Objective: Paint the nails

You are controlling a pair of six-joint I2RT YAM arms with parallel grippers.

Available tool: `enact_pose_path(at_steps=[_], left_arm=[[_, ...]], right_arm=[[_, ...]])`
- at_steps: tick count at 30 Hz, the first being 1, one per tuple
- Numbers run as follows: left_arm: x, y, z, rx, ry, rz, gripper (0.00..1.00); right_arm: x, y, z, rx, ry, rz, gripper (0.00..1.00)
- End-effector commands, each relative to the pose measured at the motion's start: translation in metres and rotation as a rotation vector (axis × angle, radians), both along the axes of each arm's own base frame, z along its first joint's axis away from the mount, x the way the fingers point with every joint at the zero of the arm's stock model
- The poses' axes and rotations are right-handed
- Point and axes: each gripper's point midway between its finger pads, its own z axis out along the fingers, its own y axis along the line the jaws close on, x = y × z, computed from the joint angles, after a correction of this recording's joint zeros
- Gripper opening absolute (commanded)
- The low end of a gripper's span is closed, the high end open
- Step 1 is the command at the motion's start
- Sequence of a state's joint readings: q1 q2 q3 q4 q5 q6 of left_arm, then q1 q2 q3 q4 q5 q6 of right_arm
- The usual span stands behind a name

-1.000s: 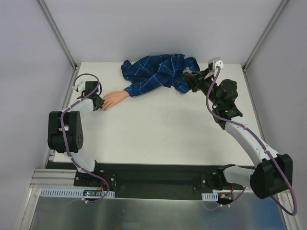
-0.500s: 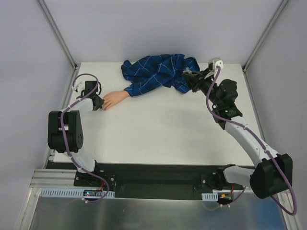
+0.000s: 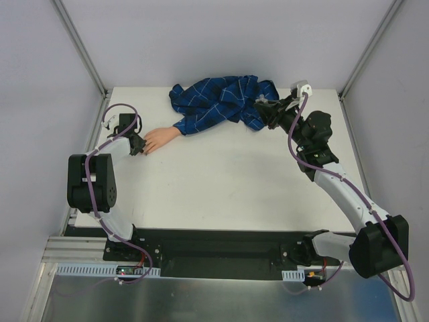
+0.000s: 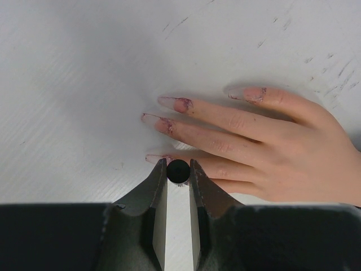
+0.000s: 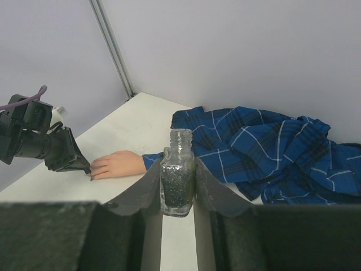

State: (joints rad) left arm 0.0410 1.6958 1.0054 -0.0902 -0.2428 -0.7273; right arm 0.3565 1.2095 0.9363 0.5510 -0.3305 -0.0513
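The dummy hand (image 4: 265,152) lies flat on the white table, fingers toward my left gripper; its nails (image 4: 181,105) carry purplish smears. It also shows in the top view (image 3: 158,139) and right wrist view (image 5: 115,164), with the blue checked sleeve (image 3: 221,100) behind it. My left gripper (image 4: 178,171) is shut on a black round brush cap (image 4: 178,171), held over the tip of a lower finger. My right gripper (image 5: 176,186) is shut on an open glass polish bottle (image 5: 177,180) with dark glittery polish, held upright at the far right (image 3: 268,111).
The blue checked shirt (image 5: 265,149) is bunched along the back of the table. Metal frame posts (image 3: 80,47) stand at the back corners, with grey walls around. The table's left edge (image 3: 100,134) is close to my left gripper.
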Motion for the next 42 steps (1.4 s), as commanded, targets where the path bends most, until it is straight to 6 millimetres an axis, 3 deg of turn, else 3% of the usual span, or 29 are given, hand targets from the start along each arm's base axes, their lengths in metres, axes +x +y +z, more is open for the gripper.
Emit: enact_pose_path(at_steps=[1, 27, 42], left_arm=[[0.010, 0.003, 0.012, 0.009, -0.040, -0.011, 0.00], [0.016, -0.011, 0.019, -0.026, -0.078, -0.056, 0.00], [0.010, -0.005, 0.032, 0.014, -0.107, -0.029, 0.00]], right_arm=[[-0.003, 0.000, 0.021, 0.038, -0.077, 0.016, 0.00], [0.000, 0.001, 0.020, 0.041, -0.070, 0.022, 0.00], [0.000, 0.004, 0.016, 0.038, -0.061, 0.038, 0.00]])
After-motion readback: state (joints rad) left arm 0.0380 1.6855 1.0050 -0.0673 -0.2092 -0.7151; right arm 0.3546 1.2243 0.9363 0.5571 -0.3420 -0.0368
